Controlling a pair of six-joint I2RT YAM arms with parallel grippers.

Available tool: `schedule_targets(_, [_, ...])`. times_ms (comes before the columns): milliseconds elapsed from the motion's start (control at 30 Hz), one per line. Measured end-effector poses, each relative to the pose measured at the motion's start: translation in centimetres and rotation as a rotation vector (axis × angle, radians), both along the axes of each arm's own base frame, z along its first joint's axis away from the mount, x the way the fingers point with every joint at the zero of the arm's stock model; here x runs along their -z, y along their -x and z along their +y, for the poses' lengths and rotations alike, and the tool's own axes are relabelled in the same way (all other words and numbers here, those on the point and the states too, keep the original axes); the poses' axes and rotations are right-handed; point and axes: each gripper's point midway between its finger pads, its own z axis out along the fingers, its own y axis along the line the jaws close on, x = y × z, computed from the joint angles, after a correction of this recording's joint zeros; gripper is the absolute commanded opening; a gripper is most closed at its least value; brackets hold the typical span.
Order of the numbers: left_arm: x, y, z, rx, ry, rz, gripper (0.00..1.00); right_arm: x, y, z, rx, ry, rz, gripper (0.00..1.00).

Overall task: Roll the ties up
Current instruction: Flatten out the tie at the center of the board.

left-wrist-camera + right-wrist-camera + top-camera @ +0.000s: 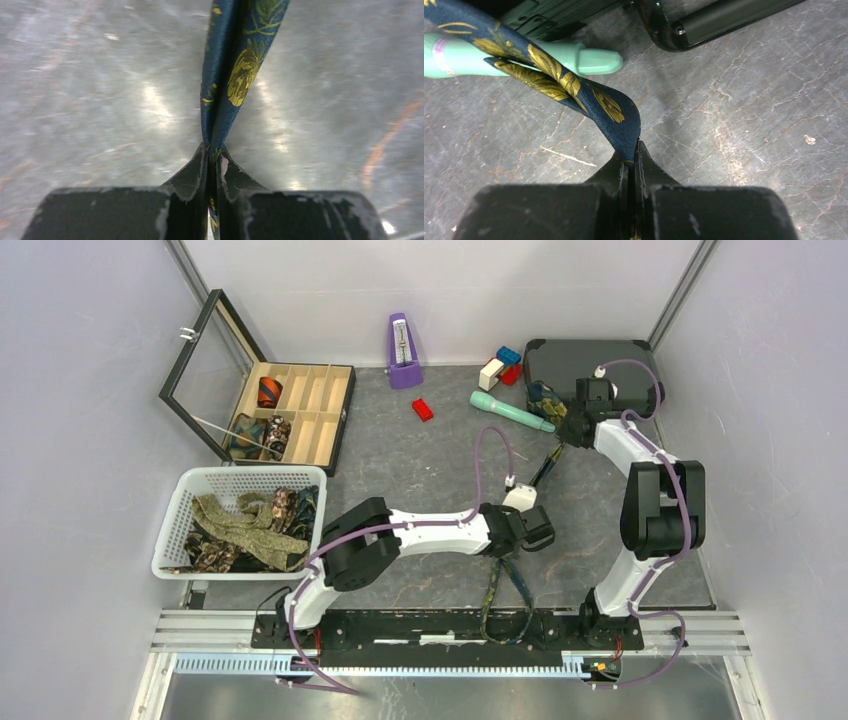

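Note:
A navy tie with yellow-green flowers is stretched between my two grippers above the grey table. My left gripper is shut on the tie, pinched edge-on between its fingertips. The rest of the tie hangs down over the table's front edge. My right gripper is shut on a fold of the same tie, with its tips close above the table. From there the tie runs up and left across the teal tool. Loose ties fill the white basket. Rolled ties sit in the wooden box.
The teal handle-shaped tool lies just left of my right gripper. A patterned fabric bunch lies beside the black case. A red block, a purple metronome and several small blocks stand at the back.

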Motion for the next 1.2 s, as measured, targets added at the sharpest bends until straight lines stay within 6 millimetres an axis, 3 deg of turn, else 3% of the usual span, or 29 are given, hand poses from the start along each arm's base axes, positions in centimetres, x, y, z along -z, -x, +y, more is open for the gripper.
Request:
schedule_targets(167, [-1.8, -2.3, 4.6, 0.03, -0.152, -0.091, 0.02, -1.1, 0.3, 1.1, -0.032, -0.063, -0.031, 0.0])
schedule_targets(467, [-9.8, -7.8, 12.2, 0.077, -0.414, -0.363, 0.02, -4.7, 1.1, 3.9, -0.096, -0.211, -0.154, 0.0])
schedule_targets(667, [-14.2, -9.8, 15.8, 0.19, -0.549, -0.53, 0.02, -6.8, 4.4, 4.5, -0.104, -0.263, -0.307, 0.0])
schedule_targets(767, [-14.0, -9.6, 16.5, 0.263, -0.595, -0.552, 0.09, -5.4, 7.5, 3.9, -0.076, -0.249, -0.364, 0.0])
schedule_targets(867, [-12.0, -9.0, 16.5, 0.328, -0.599, -0.517, 0.26, -1.4, 10.8, 2.2, -0.006, -0.239, -0.37, 0.0])
schedule_targets(1033, [-8.5, -7.2, 16.0, 0.439, -0.564, -0.435, 0.33, 4.3, 15.1, 1.0, 0.084, -0.261, -0.313, 0.0])
schedule_targets(1100, [-8.0, -6.6, 15.5, 0.467, -0.548, -0.42, 0.43, 5.2, 15.8, 0.7, 0.103, -0.262, -0.305, 0.0])
schedule_targets(1200, [-7.3, -5.6, 14.5, 0.513, -0.526, -0.402, 0.66, 4.5, 15.3, 0.1, 0.123, -0.256, -0.354, 0.0])
